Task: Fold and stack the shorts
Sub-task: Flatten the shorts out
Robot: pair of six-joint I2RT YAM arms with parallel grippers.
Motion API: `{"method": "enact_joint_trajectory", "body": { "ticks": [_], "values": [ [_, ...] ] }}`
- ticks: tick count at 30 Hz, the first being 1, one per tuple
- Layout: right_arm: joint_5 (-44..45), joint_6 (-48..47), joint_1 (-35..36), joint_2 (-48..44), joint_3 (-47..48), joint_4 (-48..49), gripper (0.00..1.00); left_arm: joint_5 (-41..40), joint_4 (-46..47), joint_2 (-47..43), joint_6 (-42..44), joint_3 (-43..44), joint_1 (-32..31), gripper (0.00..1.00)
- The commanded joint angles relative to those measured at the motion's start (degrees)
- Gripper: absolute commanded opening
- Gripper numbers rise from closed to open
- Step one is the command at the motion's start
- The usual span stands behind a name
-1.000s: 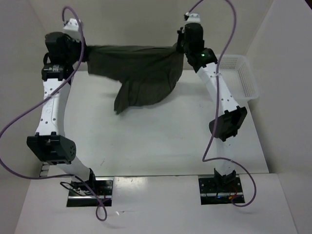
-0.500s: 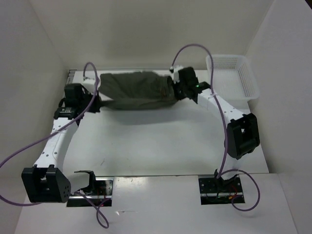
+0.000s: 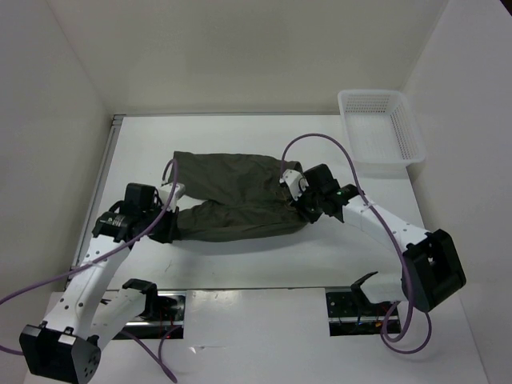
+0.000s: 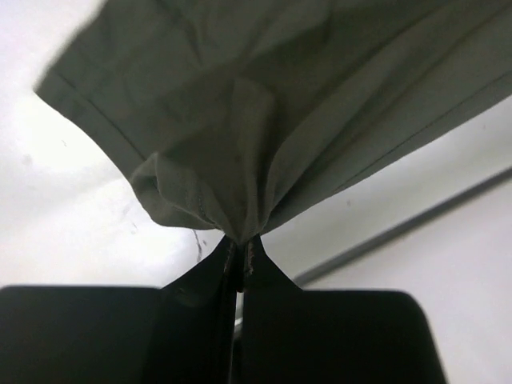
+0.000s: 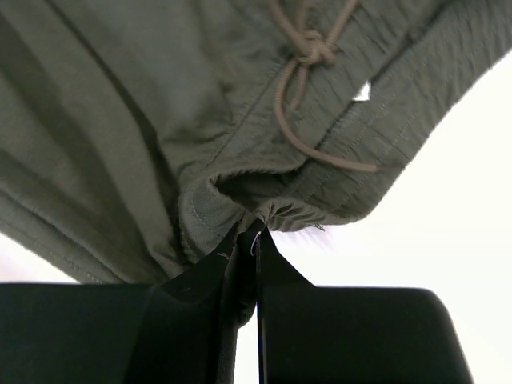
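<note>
The dark olive-green shorts point(image 3: 232, 200) lie across the middle of the table, spread out unfolded, waistband to the right and leg hems to the left. My left gripper point(image 3: 164, 226) is shut on a pinch of cloth at the leg end, where the shorts point(image 4: 264, 104) bunch into the left gripper's point(image 4: 241, 244) fingertips. My right gripper point(image 3: 302, 210) is shut on the waistband end. In the right wrist view, gathered waistband cloth of the shorts point(image 5: 160, 120) sits between that gripper's point(image 5: 252, 232) tips, with the knotted drawstring point(image 5: 308, 56) just beyond.
A white mesh basket point(image 3: 380, 128) stands at the back right corner of the table. Purple cables loop over both arms. White walls close in the table on the left, back and right.
Both arms swung down and toward the near side, carrying the shorts from hanging stretched in the air at the back to lying on the table. Both grips stayed on the cloth.
</note>
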Motion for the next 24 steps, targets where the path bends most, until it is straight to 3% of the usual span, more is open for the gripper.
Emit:
{"method": "enact_joint_trajectory", "body": {
  "ticks": [1,6,7,8,9,10,11,12,14,16,18,21,22,24],
  "values": [
    [-3.3,-7.4,-0.4,-2.5,-2.8,-4.9,0.10,2.2,-8.1,-0.4,0.3,2.3,-0.1,0.02],
    [-6.6,-10.6,-0.4,-4.9,-4.1,-7.4,0.07,5.8,-12.4,-1.0,0.3,4.2,-0.1,0.00],
    [-7.3,-11.2,-0.4,-4.9,-4.1,-8.4,0.15,7.6,-13.5,-1.8,0.3,4.2,-0.1,0.03],
    [-8.1,-12.2,-0.4,-4.9,-4.1,-9.4,0.19,8.4,-15.5,-2.4,0.3,4.7,-0.1,0.16],
    [-9.7,-15.6,-0.4,-4.9,-4.1,-10.6,0.25,9.0,-16.4,-3.1,0.3,5.2,-0.1,0.33],
    [-9.7,-17.4,-0.4,-4.9,-4.1,-13.0,0.39,9.7,-17.6,-4.3,0.3,5.8,-0.1,0.55],
    [-10.2,-19.4,-0.4,-4.9,-4.1,-14.3,0.43,10.5,-19.9,-4.8,0.3,6.3,-0.1,0.69],
    [-9.1,-21.0,-0.4,-4.9,-4.1,-14.3,0.46,11.3,-21.0,-5.9,0.3,6.8,-0.1,0.73],
    [-9.1,-23.5,-0.4,-5.6,-4.1,-16.0,0.52,11.3,-23.6,-7.3,0.3,7.6,-0.1,0.75],
    [-9.6,-28.8,-0.4,-7.3,-2.7,-19.2,0.65,11.3,-24.8,-9.9,0.3,8.9,-0.1,0.75],
    [-9.6,-33.5,-0.4,-9.0,-1.9,-20.9,0.69,9.7,-23.8,-12.3,0.3,8.4,-0.1,0.75],
    [-8.3,-33.1,-0.4,-11.7,-1.3,-19.0,0.70,2.2,-12.7,-13.0,0.3,3.6,-0.1,0.75],
    [-8.9,-34.0,-0.4,-14.0,-0.7,-19.0,0.71,-0.8,-3.8,-12.0,0.3,1.8,-0.1,0.75],
    [-7.3,-30.8,-0.4,-18.3,-1.3,-12.6,0.79,-9.6,4.5,-8.2,0.3,-3.5,-0.1,0.75]
  ]
}}
